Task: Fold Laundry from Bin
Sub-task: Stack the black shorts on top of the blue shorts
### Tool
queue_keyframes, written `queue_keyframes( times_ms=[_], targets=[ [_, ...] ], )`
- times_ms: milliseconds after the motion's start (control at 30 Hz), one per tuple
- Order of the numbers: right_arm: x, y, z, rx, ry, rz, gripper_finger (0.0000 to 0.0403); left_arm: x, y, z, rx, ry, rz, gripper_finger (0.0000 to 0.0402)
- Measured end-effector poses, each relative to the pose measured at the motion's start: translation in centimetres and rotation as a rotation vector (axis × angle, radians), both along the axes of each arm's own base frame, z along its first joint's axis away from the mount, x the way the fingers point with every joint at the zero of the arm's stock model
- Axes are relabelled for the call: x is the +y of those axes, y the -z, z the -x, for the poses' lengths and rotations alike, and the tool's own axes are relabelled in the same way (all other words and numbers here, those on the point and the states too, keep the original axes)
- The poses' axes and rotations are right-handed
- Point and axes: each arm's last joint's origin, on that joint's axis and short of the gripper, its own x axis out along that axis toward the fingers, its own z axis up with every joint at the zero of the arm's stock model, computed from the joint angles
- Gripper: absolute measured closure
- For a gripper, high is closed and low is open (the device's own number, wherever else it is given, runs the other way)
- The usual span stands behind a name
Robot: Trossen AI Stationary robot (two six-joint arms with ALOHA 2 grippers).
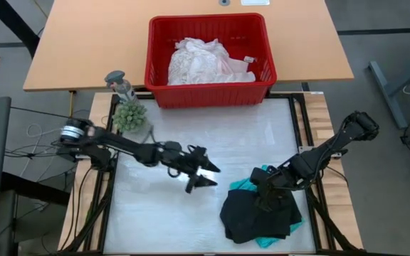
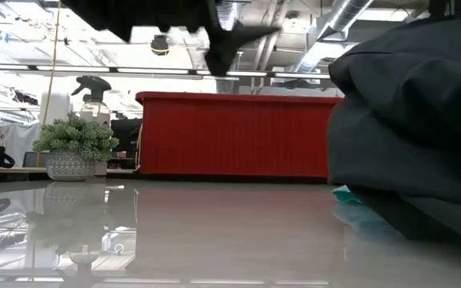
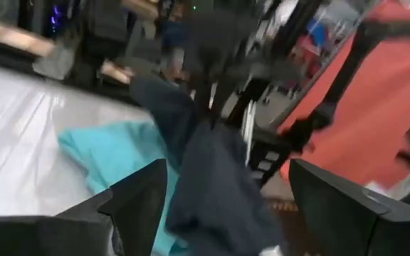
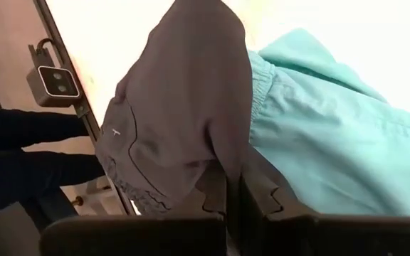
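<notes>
Trouble looks likeliest at the right gripper (image 1: 267, 193), whose fingers are pinched tight on a fold of the black garment (image 1: 256, 213) hanging lifted over the teal garment (image 1: 263, 176) at the near right of the table (image 1: 191, 220): moving it could drag the teal piece along. Left gripper (image 1: 203, 175) hovers mid-table with its fingers spread wide and nothing between them. At the far edge, the red bin (image 1: 161, 85) holds the white lacy top (image 1: 198, 60) and a smaller white cloth (image 1: 235, 71).
</notes>
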Motion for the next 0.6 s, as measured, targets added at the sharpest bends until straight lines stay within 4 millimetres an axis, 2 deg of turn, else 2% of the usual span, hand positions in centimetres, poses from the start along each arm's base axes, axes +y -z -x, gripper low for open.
queue_keyframes(
  times_ms=[100,267,500,600],
  targets=[
    [0.0,0.0,0.0,-0.003,-0.012,0.006,0.0372,-0.1,1.6,-2.4,0.022,0.053,0.039,0.0107],
    [0.0,0.0,0.0,-0.010,-0.037,0.020,0.0372,-0.9,3.9,-5.4,0.099,0.257,0.131,0.0097],
    [-0.1,0.0,-0.1,-0.016,-0.043,0.030,0.0372,-1.6,5.7,-8.2,0.108,0.248,0.118,0.0096],
    [0.0,-0.1,-0.1,-0.028,-0.043,0.023,0.0372,-2.1,6.3,-8.5,0.146,0.221,0.053,0.0096]
  ],
)
